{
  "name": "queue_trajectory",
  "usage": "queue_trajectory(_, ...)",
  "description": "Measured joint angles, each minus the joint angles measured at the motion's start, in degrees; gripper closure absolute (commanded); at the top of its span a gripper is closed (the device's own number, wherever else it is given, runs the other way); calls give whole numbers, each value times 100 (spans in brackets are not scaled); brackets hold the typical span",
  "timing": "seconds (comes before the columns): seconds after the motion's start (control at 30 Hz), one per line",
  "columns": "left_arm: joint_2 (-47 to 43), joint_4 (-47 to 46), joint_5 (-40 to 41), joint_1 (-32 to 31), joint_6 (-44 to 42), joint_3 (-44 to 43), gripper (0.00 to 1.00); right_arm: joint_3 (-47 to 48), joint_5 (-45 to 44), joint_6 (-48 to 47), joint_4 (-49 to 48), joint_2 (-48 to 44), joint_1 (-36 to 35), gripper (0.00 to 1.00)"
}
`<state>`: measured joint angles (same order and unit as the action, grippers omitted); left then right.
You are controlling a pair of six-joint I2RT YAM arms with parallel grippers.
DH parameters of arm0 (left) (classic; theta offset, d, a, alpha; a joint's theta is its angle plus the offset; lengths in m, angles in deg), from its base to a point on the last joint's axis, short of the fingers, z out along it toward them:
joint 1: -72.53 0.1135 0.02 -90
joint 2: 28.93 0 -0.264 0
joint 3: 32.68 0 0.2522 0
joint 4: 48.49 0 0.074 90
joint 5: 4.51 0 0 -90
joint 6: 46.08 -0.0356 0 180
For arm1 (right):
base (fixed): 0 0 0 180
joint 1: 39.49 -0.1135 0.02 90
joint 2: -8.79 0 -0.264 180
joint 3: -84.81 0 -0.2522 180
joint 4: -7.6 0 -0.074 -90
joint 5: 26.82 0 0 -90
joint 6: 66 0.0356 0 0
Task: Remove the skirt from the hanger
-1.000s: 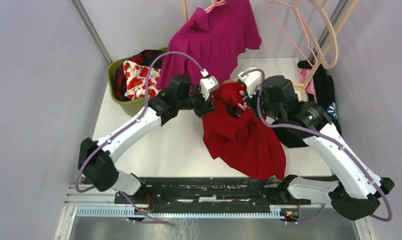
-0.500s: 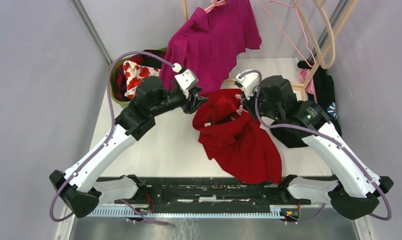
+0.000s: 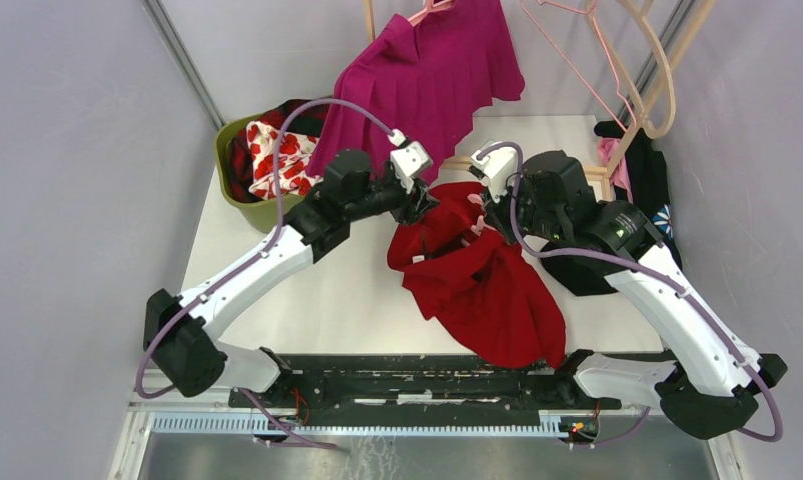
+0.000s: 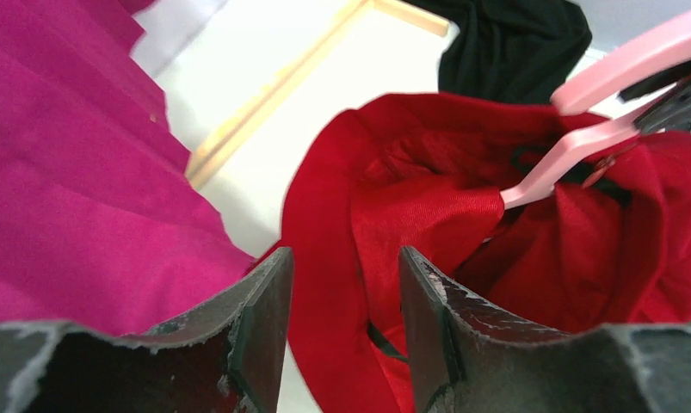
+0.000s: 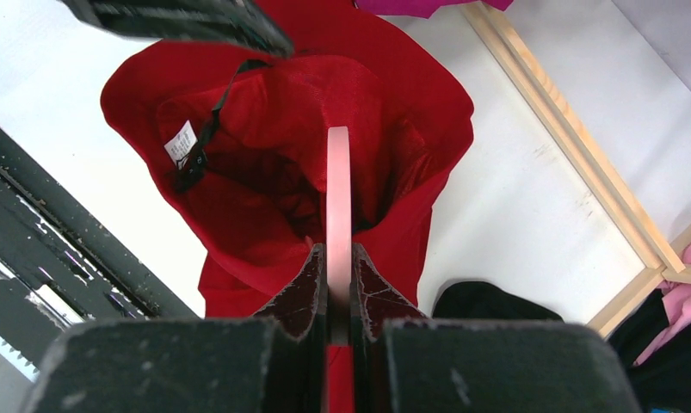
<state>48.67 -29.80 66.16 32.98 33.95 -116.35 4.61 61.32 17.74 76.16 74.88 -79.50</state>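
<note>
On my end the right gripper (image 5: 337, 258) is clamped tight on the pink hanger (image 5: 338, 185), with the red skirt (image 3: 482, 280) draped off it onto the table (image 3: 347, 290). The left gripper (image 4: 343, 271) has its 2 fingers parted, nothing pinched, just beside the skirt's edge.

No writing can be read anywhere. A white tag (image 5: 181, 138) inside the red skirt (image 5: 238, 198) shows print. It is too small to make out.

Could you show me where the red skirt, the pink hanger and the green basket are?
red skirt (image 3: 487, 290), top view, middle of the cloth
pink hanger (image 5: 338, 189), right wrist view, middle of its flat bar
green basket (image 3: 224, 165), top view, its left rim
</note>
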Motion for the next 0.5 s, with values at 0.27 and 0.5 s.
queue_trajectory(0.27, 243, -57, 26, -275, -35, 343, 46, 79, 20, 17, 33, 0, 0, 99)
queue_trajectory(0.5, 249, -229, 44, -326, -33, 474, 47, 103, 42, 37, 68, 15, 0, 99)
